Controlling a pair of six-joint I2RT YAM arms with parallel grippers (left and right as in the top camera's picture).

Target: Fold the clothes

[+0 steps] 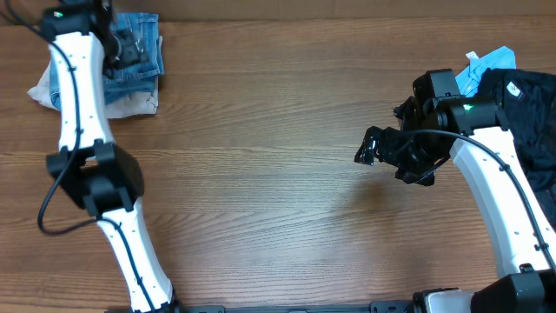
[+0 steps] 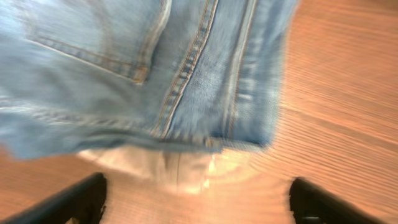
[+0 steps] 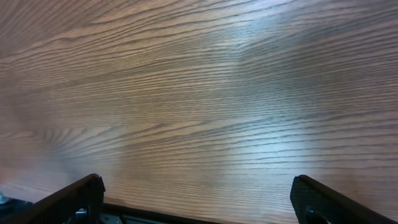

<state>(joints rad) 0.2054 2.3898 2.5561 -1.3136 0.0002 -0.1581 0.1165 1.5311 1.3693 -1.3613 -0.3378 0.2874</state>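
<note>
Jeans (image 1: 139, 50): a compact light-blue denim bundle in the far-left corner of the bench (image 1: 261, 191). They lie on top of a cream-beige garment (image 1: 132, 104), which pokes out from under them toward the near side and the left edge. The left wrist view is blurred. It shows the denim (image 2: 155, 68) with seams and a stitched pocket corner facing up, and the pale cloth (image 2: 161, 165) showing below its near hem.

Left gripper (image 1: 122, 45): the arm is stretched along the left edge to that corner, and the head sits over the bundle. In its own camera the pincer (image 2: 196, 191) is spread wide, with the dark fingers (image 2: 81, 199) at either side of the frame and nothing held between them. It does not touch the cloth.

Right gripper (image 1: 369, 148): toward the right side of the bench, about midway between the far and near edges, well apart from the jeans. Its wrist view shows the pincer (image 3: 196, 190) released, with its fingers (image 3: 323, 199) wide apart and only bare wood grain between and ahead of them.

Far-right corner: a heap of black garments (image 1: 526, 104) against the right edge. A small bright-blue cloth (image 1: 491, 63) lies on the heap's far-left side.
</note>
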